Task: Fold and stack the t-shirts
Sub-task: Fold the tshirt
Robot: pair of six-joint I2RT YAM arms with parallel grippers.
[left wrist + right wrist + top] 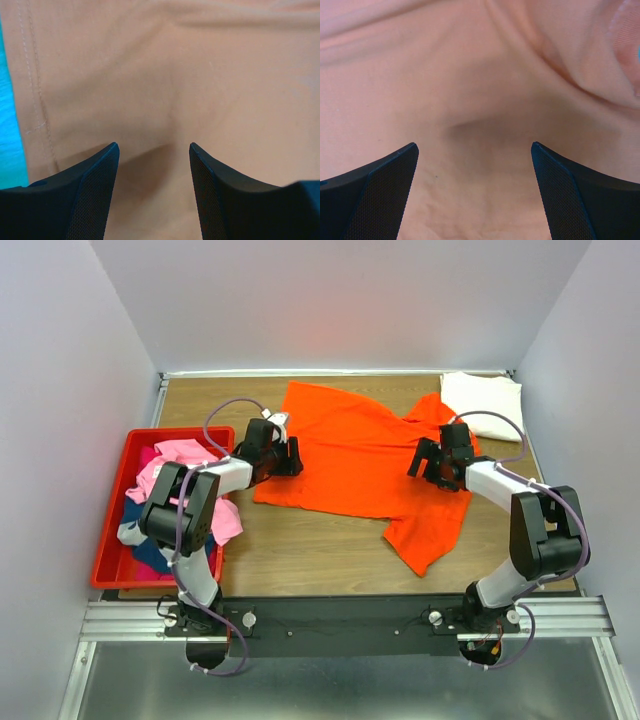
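Bin: red bin (112, 540), plastic, sits at the left edge of the counter (300, 555), in the lower left of the overhead view.
Bin contents: a heap of cloth. A pink t-shirt (185, 462) lies on top and spills over the bin's right rim. A dark blue t-shirt (150, 552) shows beneath it near the front wall. A pale scrap lies among them, too small to tell what it is.
Writing: none that I can read on the bin or the shirts.
Orange t-shirt (350, 455): spread rumpled over the middle of the counter, with one end trailing toward the lower right. It lies outside the bin.
Cream-white t-shirt (483, 400): folded in the upper right corner of the counter, just beside the orange one.
Left end effector (290, 455): at the orange shirt's left edge. In its wrist view the two black fingers (95, 192) stand apart with orange cloth filling the gap, nothing pinched.
Hem stitching (34, 90): a double seam runs down the left side of that wrist view.
Right end effector (420, 462): over the shirt's right side, near a sleeve. Its fingers (380, 195) are spread wide above creased orange cloth and hold nothing.
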